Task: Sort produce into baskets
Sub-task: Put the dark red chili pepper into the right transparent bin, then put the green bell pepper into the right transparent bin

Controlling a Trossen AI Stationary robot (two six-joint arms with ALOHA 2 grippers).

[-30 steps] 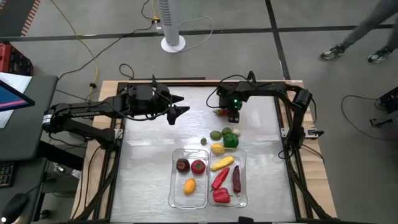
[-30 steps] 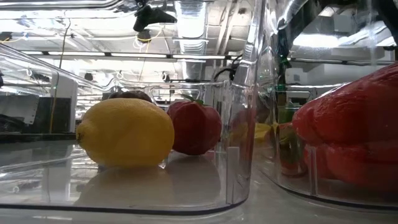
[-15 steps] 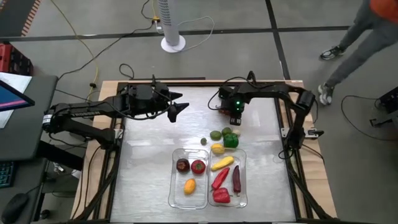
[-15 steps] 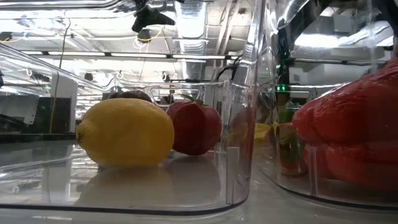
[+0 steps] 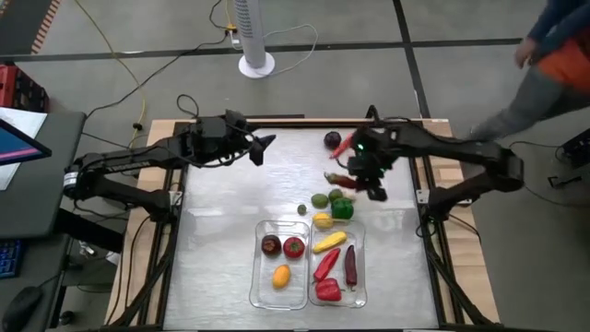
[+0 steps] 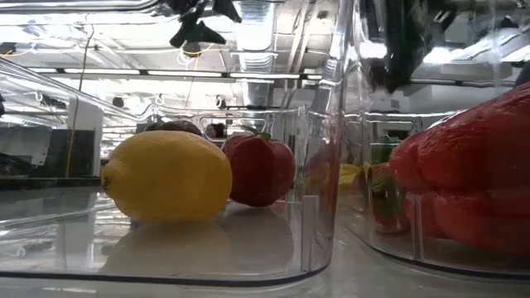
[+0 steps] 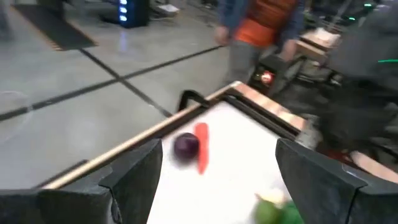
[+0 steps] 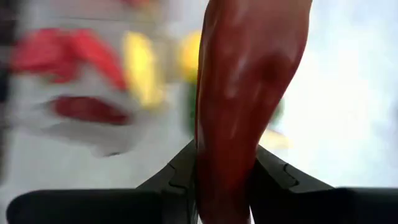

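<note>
The right gripper clamps a red chilli, probably for the right basket, while the left gripper waits open.

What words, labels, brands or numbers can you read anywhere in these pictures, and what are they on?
None can be read: no text shows on the baskets, the produce, the table or either arm.
The screen beside the table shows only colour patches, too small to read.
The lit displays in the room behind are too blurred to read.

Grey concrete floor, white fan
</note>
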